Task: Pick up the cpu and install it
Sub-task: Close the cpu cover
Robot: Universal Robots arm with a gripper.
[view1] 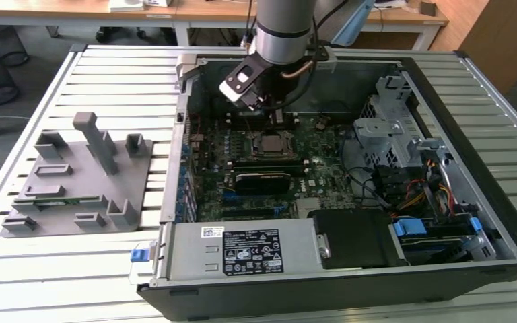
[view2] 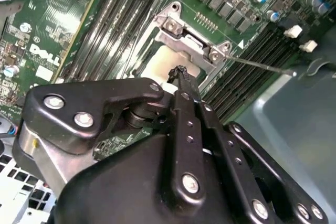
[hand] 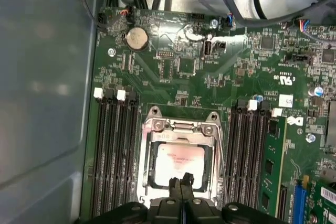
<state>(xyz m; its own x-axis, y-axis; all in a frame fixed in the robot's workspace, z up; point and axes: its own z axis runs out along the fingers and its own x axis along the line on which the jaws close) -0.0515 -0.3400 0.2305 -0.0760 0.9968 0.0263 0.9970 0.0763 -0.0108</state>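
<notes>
One gripper (hand: pixel 181 184): fingers drawn together, tips meeting in a narrow point, nothing held between them
Gripper's place: low over the near edge of the cpu (hand: pixel 178 157) in the first wrist view; whether the tips touch the chip cannot be told
Cpu: lies flat in its socket on the motherboard (hand: pixel 210 77), pale metal top facing up, well apart from the fixture tray
Cpu in the second wrist view: a pale patch (view2: pixel 153 67) just beside the black fingertip (view2: pixel 180 73)
Socket frame (hand: pixel 178 126): bright metal, surrounding the chip on all sides, with a thin metal lever (view2: pixel 262 65) running off from one corner
Memory slots (hand: pixel 113 150): long dark rows on both sides of the socket
Coin cell (hand: pixel 137 39): round and silver, on the board beyond the socket, near the case wall
Arm (view1: pixel 285 27): comes down into the open computer case (view1: pixel 330 299), above the socket
Fixture tray (view1: pixel 75 185): grey plastic with upright posts, on the slatted table (view1: pixel 61 282), outside the case at the exterior view's left
Power supply (view1: pixel 231 249): silver box with a label, along the case's near side in the exterior view
</notes>
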